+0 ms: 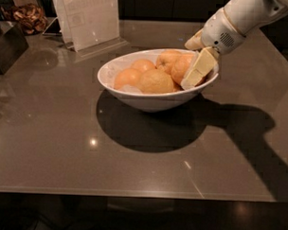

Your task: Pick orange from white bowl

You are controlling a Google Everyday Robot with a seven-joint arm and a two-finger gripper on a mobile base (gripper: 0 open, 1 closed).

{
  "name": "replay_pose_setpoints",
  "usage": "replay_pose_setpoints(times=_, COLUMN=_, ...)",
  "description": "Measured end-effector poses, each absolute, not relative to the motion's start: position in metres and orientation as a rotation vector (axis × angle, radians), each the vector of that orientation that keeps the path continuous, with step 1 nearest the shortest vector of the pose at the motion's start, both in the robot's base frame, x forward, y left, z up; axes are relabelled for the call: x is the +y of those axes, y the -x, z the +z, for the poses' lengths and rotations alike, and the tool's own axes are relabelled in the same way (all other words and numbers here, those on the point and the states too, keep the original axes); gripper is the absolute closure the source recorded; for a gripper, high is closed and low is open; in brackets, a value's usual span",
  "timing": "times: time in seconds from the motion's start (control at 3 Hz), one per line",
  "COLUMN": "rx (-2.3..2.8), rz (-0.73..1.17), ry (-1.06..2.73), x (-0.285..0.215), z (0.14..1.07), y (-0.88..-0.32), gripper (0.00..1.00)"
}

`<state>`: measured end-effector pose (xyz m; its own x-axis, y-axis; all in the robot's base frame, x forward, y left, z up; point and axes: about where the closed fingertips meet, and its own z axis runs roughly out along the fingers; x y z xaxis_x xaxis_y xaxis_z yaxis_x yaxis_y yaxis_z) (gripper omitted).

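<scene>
In the bowl [149,100], a paler fruit [156,82] sits at 6 o'clock and the orange [178,67] behind it at 3. The gripper [188,64] straddles the orange, fingers [198,69] apart, apparently gripping nothing yet; best to settle lower, close across its middle, then lift straight clear of the rim.
</scene>
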<state>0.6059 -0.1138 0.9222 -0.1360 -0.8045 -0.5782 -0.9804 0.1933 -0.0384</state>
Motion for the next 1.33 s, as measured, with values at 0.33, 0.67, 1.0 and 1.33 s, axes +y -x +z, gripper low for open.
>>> replay_pose_setpoints(times=0.33, rx=2.023, rz=0.513, ry=1.662, x=-0.1143, z=0.9105, y=-0.605, gripper=0.05)
replay_pose_setpoints(times=0.67, rx=2.026, rz=0.517, ry=1.662, x=-0.1144, z=0.9078, y=-0.6046, gripper=0.24)
replay_pose_setpoints(times=1.0, rx=2.029, rz=0.522, ry=1.664, x=-0.1144, z=0.9047, y=-0.6041, gripper=0.47)
replay_pose_setpoints(times=1.33, rx=2.028, rz=0.521, ry=1.664, x=-0.1144, z=0.9079, y=-0.6041, gripper=0.7)
